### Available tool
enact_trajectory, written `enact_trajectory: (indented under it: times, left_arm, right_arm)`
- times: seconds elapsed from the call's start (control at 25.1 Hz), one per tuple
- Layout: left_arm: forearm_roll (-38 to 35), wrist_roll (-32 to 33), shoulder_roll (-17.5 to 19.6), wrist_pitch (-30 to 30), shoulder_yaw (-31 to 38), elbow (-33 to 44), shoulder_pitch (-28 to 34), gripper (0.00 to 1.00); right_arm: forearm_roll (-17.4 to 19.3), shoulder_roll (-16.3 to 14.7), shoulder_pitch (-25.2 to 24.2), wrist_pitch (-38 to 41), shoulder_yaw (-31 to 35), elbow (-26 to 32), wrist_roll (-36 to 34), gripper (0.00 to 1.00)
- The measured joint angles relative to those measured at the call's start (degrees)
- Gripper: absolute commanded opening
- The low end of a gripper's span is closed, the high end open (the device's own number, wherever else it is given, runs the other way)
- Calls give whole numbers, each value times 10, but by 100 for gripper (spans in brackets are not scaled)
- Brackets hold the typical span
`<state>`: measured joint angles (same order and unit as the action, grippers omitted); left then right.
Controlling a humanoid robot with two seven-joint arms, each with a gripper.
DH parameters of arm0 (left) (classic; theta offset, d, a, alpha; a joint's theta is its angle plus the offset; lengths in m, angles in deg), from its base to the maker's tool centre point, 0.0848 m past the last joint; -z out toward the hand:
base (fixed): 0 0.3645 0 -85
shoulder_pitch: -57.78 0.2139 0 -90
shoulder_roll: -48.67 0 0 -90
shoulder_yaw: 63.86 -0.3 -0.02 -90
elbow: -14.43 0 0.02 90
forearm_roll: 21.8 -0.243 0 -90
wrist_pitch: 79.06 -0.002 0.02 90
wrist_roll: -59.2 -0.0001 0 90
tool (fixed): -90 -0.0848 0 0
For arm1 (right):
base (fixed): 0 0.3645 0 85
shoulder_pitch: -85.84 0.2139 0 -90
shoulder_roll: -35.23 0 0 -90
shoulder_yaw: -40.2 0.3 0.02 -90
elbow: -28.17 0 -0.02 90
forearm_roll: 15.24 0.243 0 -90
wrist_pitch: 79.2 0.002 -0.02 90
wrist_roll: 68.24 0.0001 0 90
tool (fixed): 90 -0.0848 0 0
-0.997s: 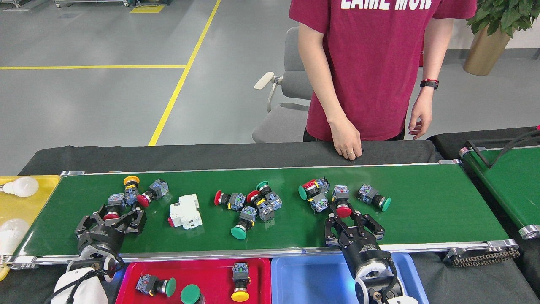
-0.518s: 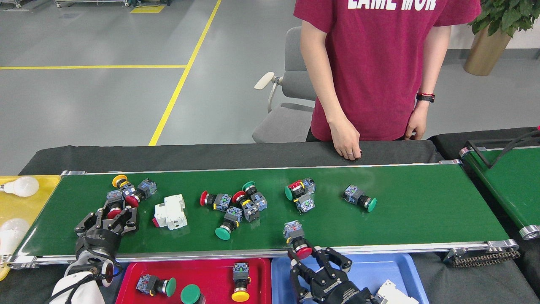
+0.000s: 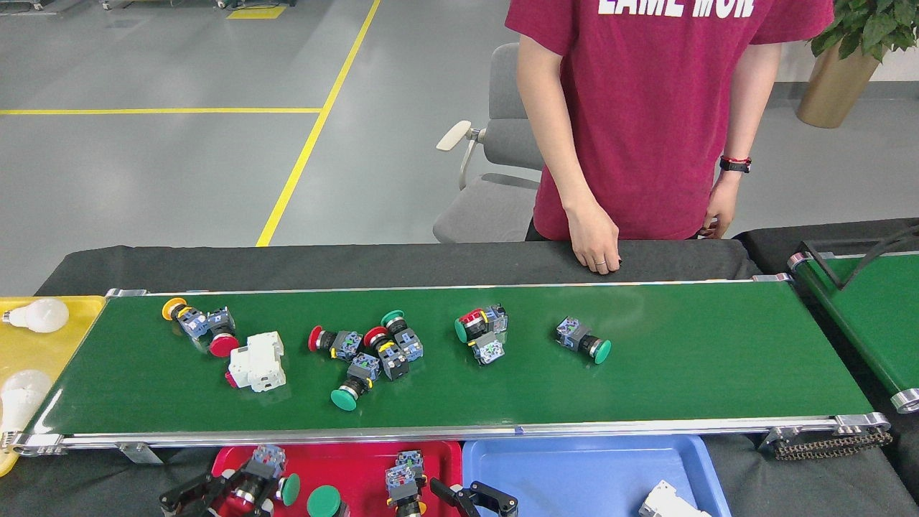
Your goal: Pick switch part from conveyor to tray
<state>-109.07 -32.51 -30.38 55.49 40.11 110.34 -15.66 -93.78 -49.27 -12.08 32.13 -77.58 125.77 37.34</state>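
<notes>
while low, both fingers [image 3: 248, 480] over red tray [image 3: 344, 459]

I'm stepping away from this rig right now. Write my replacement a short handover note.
Left gripper: over the red plastic tray, holding a red-capped switch part.
Right gripper: at the red tray's right edge by another switch part; grip unclear.
Done: several switches lie in the red tray.
Left: about ten switches and a white breaker remain on the dark green conveyor.
</notes>
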Motion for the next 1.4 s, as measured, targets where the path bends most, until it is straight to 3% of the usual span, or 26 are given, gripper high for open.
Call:
enact_trajectory:
  times: [0.16,0.28,0.4,0.56,0.68,0.88,1.08,1.28,1.4]
  left_arm:
    - [47,0,0,1,0,11,9,100]
    - [54,0,-8,-6,7,18,20,100]
    - [55,2,-40,-112,38,20,20,100]
    - [55,-1,-43,-248,69,15,20,100]
    - [55,-2,-39,-273,88,5,20,100]
    - [55,-3,-39,-278,89,-5,15,100]
    - [49,-1,-31,-281,87,-56,-69,100]
    - [14,11,2,-285,87,-198,-194,100]
    - [10,13,13,-285,87,-266,-234,100]
  right_arm:
    - [2,4,0,0,22,25,1,96]
    - [2,27,8,-1,73,28,2,94]
    - [2,31,38,-39,116,28,2,94]
    - [2,29,71,-127,146,29,-10,94]
    - [2,21,73,-178,163,29,-14,94]
    - [2,-27,66,-233,210,29,-18,96]
    - [10,-68,45,-236,262,29,-38,96]
    - [93,-93,-2,-170,297,29,-79,96]
    - [103,-95,-16,-134,321,29,-110,96]
